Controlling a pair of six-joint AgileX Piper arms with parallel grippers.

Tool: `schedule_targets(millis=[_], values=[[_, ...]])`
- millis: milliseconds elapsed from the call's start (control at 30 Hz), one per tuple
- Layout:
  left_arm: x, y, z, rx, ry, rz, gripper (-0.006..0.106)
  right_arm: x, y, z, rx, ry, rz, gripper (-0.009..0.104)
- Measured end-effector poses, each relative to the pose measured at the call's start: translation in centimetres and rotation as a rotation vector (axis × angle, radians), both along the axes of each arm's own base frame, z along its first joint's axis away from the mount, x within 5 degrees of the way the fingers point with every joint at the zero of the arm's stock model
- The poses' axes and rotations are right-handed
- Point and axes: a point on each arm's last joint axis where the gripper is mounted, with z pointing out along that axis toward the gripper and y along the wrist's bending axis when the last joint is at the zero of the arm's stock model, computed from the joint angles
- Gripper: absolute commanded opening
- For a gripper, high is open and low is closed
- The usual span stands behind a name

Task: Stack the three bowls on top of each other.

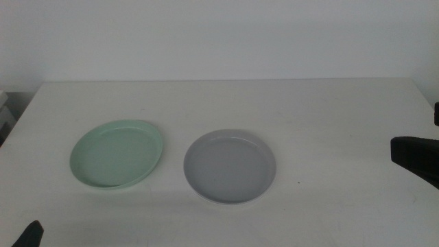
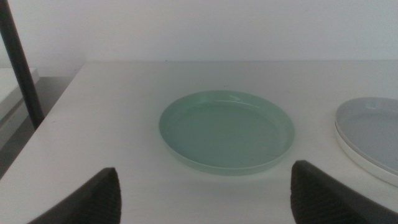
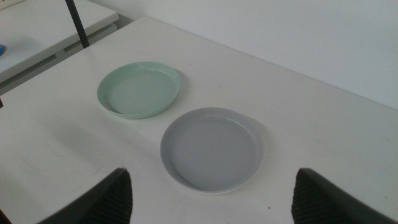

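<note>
The mint green bowl (image 1: pixel 118 153) (image 2: pixel 227 129) (image 3: pixel 139 89) lies alone on the left of the table. To its right the grey bowl (image 1: pixel 230 166) (image 2: pixel 373 127) (image 3: pixel 211 148) rests inside the white bowl (image 1: pixel 230 204) (image 2: pixel 360 163) (image 3: pixel 211 190), of which only a thin rim shows beneath it. My left gripper (image 1: pixel 31 234) (image 2: pixel 208 205) is open at the table's near left corner, short of the green bowl. My right gripper (image 1: pixel 415 156) (image 3: pixel 211 205) is open at the right edge, well apart from the grey bowl. Neither holds anything.
The white table (image 1: pixel 329 110) ends at a pale wall behind. A dark pole (image 2: pixel 20 62) and a lower side surface (image 3: pixel 37 31) stand off the table's left edge.
</note>
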Motion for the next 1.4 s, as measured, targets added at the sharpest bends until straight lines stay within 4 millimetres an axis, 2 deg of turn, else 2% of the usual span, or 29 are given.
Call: schedule_targets(millis=[167,233,300,400,533,700,900,1067,1400], values=[[0.0,0.3,0.1,-0.063,0.015,0.064,0.104,0.0,0.0,0.0,0.000,0.000,0.000,0.064],[0.2,0.4,0.9,-0.101,0.049,0.098,0.104,0.0,0.0,0.0,0.000,0.000,0.000,0.064],[0.5,0.6,2.5,-0.128,0.100,0.132,0.104,0.0,0.0,0.0,0.000,0.000,0.000,0.064],[1.4,0.9,5.9,-0.152,0.189,0.185,0.104,0.0,0.0,0.0,0.000,0.000,0.000,0.064],[3.5,1.4,10.2,-0.147,0.327,0.224,0.104,0.0,0.0,0.0,0.000,0.000,0.000,0.064],[7.1,1.7,15.5,-0.094,0.421,0.172,0.104,0.0,0.0,0.0,0.000,0.000,0.000,0.064],[12.0,1.7,18.8,-0.126,0.526,0.094,0.104,0.0,0.0,0.0,0.000,0.000,0.000,0.064],[15.8,1.8,19.3,-0.176,0.612,0.057,0.104,0.0,0.0,0.0,0.000,0.000,0.000,0.064],[20.9,2.6,15.0,-0.216,0.772,0.072,0.104,0.0,0.0,0.0,0.000,0.000,0.000,0.064]])
